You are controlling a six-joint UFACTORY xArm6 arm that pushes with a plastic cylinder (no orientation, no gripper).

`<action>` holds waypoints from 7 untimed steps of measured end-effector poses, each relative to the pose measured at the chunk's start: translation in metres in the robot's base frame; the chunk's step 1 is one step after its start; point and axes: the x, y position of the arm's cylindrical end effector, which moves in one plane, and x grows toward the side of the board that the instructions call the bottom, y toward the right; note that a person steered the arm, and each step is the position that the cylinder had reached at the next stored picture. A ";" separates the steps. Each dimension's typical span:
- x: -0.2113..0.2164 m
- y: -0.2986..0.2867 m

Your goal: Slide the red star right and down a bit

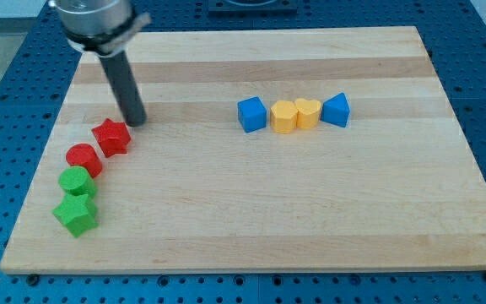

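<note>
The red star [111, 138] lay at the left side of the board [251, 228], about midway between the far and near edges, and by the look of it the slide had hardly begun, if at all. It stood at the head of a short chain of blocks curving toward the near-left corner: the red disc [83, 160] was just beside it on its near-left, apparently touching or nearly so, then the green disc [77, 182], then the green star [76, 214] nearest the edge. The tip [135, 122] stood just beyond the star's far-right corner, very close; whether it actually touched I could not tell from where I stood. There was no claw to speak of, only the bare dark rod, so nothing could be said to be spread or pinching. To my eye the tip sat on the wrong side for a push right and toward the near edge; I judged it would need to come round to the star's far-left side first, so the whole move seemed still to be done. Well apart, toward the right and farther back, a row held the blue cube [251, 114], the yellow hexagon [284, 116], the yellow heart [308, 112] and the blue wedge [336, 110], close together and out of the star's likely way.
</note>
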 end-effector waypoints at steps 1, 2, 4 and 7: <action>-0.003 -0.044; 0.023 -0.056; 0.048 0.023; 0.064 0.072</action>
